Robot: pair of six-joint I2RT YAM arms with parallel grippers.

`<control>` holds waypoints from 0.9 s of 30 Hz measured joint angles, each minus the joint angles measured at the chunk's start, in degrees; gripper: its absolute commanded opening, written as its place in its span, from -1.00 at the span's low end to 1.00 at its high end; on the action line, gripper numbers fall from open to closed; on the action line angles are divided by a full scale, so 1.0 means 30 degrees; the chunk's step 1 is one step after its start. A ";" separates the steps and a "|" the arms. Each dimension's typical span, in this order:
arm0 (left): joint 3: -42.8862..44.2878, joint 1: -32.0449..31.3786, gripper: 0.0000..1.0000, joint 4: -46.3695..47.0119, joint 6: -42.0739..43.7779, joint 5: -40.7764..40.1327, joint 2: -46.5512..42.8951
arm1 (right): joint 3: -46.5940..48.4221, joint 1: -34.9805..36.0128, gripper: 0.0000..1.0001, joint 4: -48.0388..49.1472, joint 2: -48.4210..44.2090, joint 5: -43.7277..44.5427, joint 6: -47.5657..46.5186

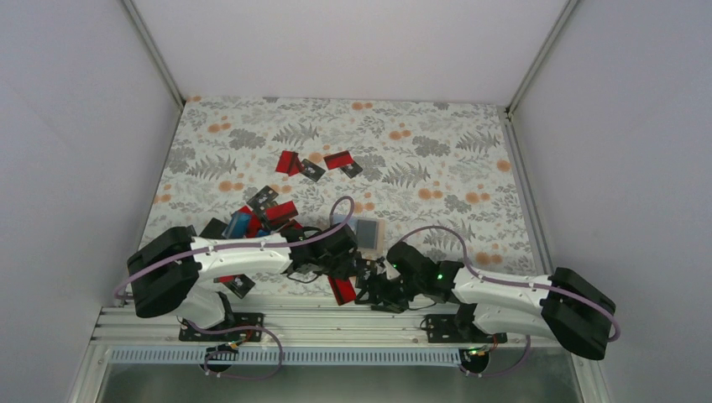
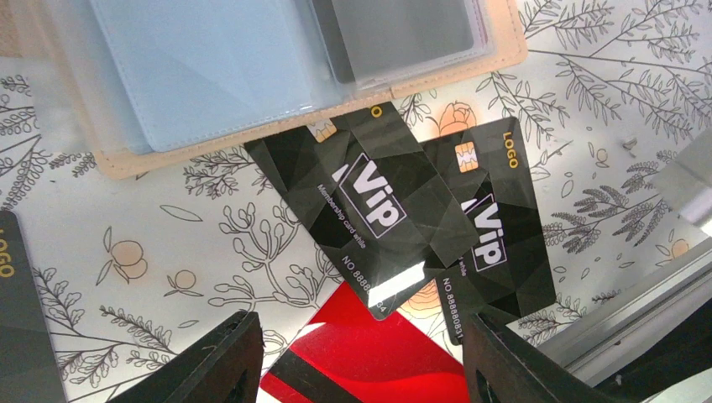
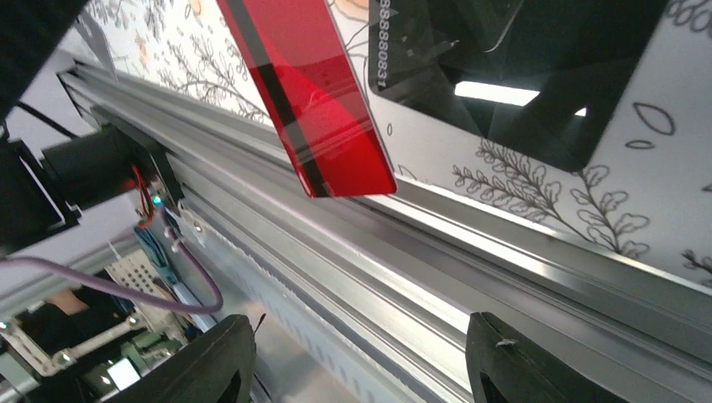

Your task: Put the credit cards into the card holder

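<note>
1. Left wrist view: card holder (image 2: 252, 75) lies open at 12 o'clock, no card visibly pocketed.
2. Credit cards (image 1: 284, 210) lie scattered on the bench (image 1: 437, 126), all seemingly left to load.
3. Left gripper (image 2: 359, 323) and right gripper (image 3: 359, 321) stand apart, empty.

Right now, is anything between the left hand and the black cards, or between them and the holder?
Nothing visible. The open left hand hovers over the two black cards, which overlap a red card; the open holder lies right beside them.
</note>
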 measured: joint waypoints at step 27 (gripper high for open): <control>-0.3060 0.1005 0.15 0.2040 0.0619 0.1282 -0.0656 | -0.0699 0.1421 -0.24 0.7016 0.5020 0.2936 0.6025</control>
